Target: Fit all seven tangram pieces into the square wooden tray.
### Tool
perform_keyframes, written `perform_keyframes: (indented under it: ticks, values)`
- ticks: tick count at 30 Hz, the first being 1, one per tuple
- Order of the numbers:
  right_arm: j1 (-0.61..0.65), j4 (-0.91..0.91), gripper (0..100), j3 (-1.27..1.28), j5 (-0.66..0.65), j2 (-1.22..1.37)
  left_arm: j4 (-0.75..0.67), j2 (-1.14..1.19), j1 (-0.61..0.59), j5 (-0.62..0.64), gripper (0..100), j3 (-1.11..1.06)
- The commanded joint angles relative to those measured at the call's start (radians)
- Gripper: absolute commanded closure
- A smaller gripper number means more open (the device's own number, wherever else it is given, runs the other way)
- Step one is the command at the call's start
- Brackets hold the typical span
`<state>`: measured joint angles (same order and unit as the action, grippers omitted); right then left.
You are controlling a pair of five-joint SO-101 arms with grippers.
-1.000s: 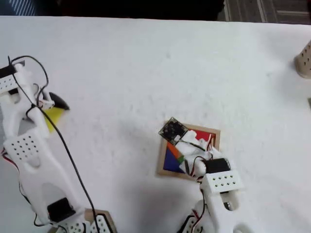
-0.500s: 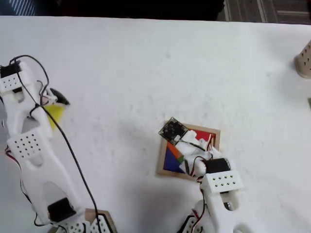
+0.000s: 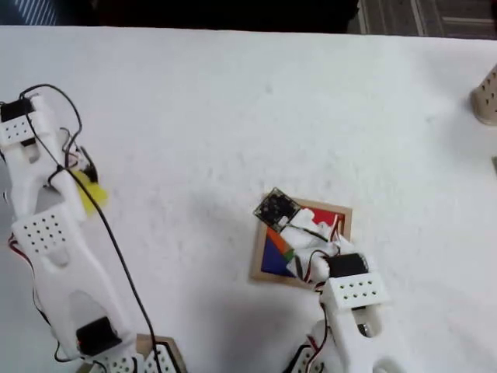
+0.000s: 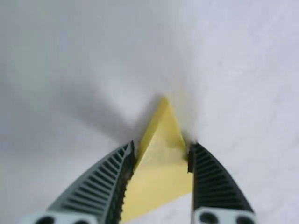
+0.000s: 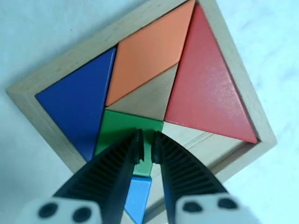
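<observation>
**Yellow triangle clamped at far left, tray waits mid-table**

The yellow triangle [image 4: 161, 163] sits on the white table [image 3: 233, 116] at its left side, well apart from the wooden tray [image 5: 23, 91]. The left gripper [image 4: 161, 147] is closed on it, one finger on each edge. The tray holds dark blue, orange, red, plain wood, green and light blue pieces. The right gripper [image 5: 147, 139] hangs over the green square [image 5: 119, 128], fingers nearly together and holding nothing. Compared with a second ago, the left arm and the yellow piece have shifted slightly. The right arm and tray are unchanged.

R arm [image 3: 353, 291] over tray [image 3: 255, 260], L arm [image 3: 46, 233] apart
</observation>
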<state>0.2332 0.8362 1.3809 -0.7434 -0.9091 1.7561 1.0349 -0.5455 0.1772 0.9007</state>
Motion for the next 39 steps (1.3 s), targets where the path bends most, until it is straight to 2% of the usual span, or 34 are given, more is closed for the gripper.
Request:
perform_keyframes:
  ticks: [1, 11, 13, 21, 28, 34, 39]
  values:
    - [-0.005, 0.010, 95.4, 0.000, -0.012, -0.008, 0.028, 0.007, 0.001, -0.068, 90, -0.040]
    - [-0.005, 0.010, 95.4, 0.000, -0.012, -0.008, 0.031, -0.022, -0.001, -0.089, 92, -0.087]
    - [-0.005, 0.010, 95.4, 0.000, -0.012, -0.008, 0.031, -0.062, 0.001, -0.092, 98, -0.127]
    - [-0.005, 0.010, 95.4, 0.000, -0.012, -0.008, 0.023, -0.277, 0.007, -0.097, 98, -0.368]
    - [-0.005, 0.010, 95.4, 0.000, -0.012, -0.008, 0.023, -0.429, -0.016, -0.209, 98, -0.514]
    - [-0.005, 0.010, 95.4, 0.000, -0.012, -0.008, -0.002, -0.690, -0.064, -0.316, 97, -0.667]
    - [-0.005, 0.010, 95.4, 0.000, -0.012, -0.008, -0.104, -0.993, -0.059, -0.325, 97, -0.993]
